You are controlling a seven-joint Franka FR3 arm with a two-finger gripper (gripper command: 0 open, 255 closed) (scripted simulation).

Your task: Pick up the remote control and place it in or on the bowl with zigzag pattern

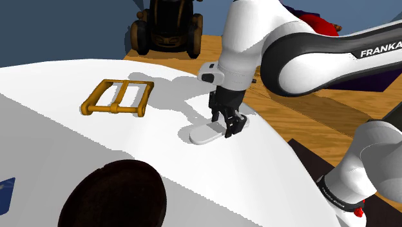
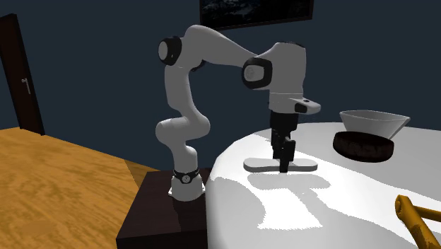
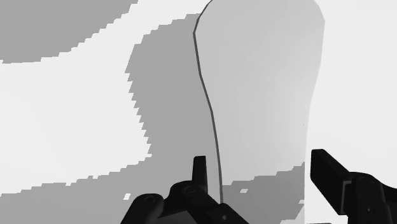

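The remote control (image 1: 205,134) is a flat, plain white, elongated slab lying on the white table (image 1: 77,142). My black gripper (image 1: 232,129) comes straight down on the middle of it. In the wrist view the gripper (image 3: 259,159) has one finger on each long side of the remote (image 3: 261,83), open around it. From the second exterior view the gripper (image 2: 284,159) stands on the middle of the remote (image 2: 305,165), which still rests on the table. A dark brown bowl (image 2: 362,145) and a white bowl (image 2: 374,120) stand further along the table. No zigzag pattern can be made out.
A golden-brown buckle-shaped frame (image 1: 116,98) lies on the table toward the shoulder view's left. The dark bowl (image 1: 116,193) is near that view's bottom edge, with a blue thing (image 1: 5,193) at the left border. A dark wheeled object (image 1: 167,29) stands on the wooden floor behind the table.
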